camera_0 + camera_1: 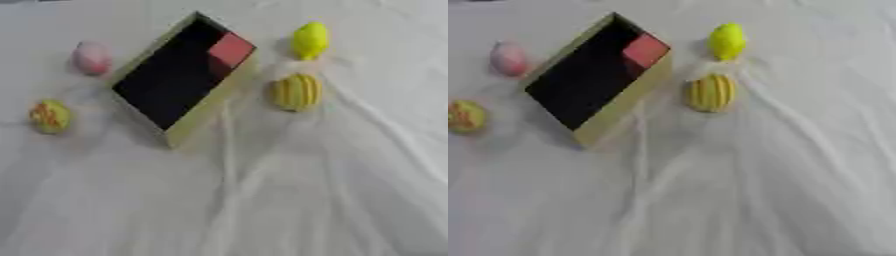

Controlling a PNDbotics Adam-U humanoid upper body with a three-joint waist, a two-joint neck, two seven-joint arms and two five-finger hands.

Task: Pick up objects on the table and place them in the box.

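Box (179,80), dark-lined and set askew at far centre on the white cloth (262,200), already holds a red block (231,49). Pink ball (92,57) and striped ball (50,116) lie left; yellow object (310,40) and yellow striped ball (296,92) right. Neither hand shows, so their state cannot be told. Cloth wrinkles could send round pieces rolling when touched.

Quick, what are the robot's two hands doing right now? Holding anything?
Left hand: not in either view, so its state cannot be told.
Right hand: not in either view, so its state cannot be told.
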